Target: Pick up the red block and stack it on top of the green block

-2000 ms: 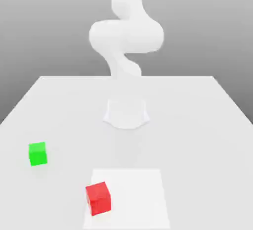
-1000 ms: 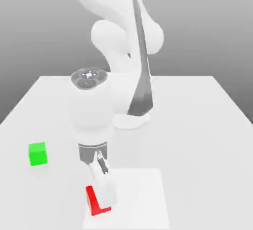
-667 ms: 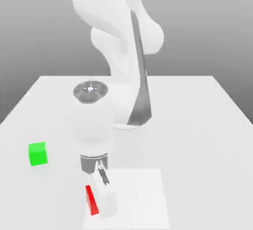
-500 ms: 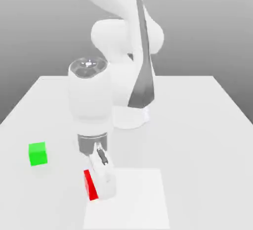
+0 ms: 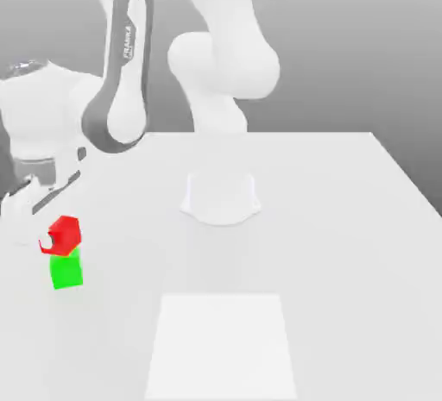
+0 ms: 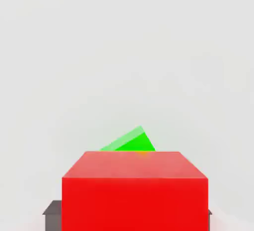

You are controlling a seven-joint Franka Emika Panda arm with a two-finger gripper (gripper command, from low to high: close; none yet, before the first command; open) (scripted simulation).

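- We see the small plain red cube with matte faces [image 5: 65, 235] at the left side of the exterior view, a little below the middle height of the frame.
- We can say that the gripper [image 5: 58, 238] is grasping this red cube: in the hand view, its two dark grey fingers [image 6: 52, 220] stand at opposite sides of the cube, and the cube sits between them.
- In the exterior view, we find the small plain green cube with matte faces [image 5: 66, 272] directly under the red one, in the lower left part of the frame. It stands on the light grey table [image 5: 345, 261].
- The red cube covers the upper part of the green cube in the exterior view. Whether the two cubes are touching, we cannot tell.
- We notice that the red cube is tilted in the exterior view, with its corners pointing in other directions than those of the green cube.
- In the hand view, we look past the red cube and see a part of the green cube behind it, with its edges running obliquely to the edges of the red one.
- The white robot arm with grey trim [image 5: 128, 119] comes from the upper left of the exterior view, and its hand is inclined near the left edge.
- We see the flat white square [image 5: 221, 347] on the table, at the bottom centre of the exterior view, well apart from both cubes.
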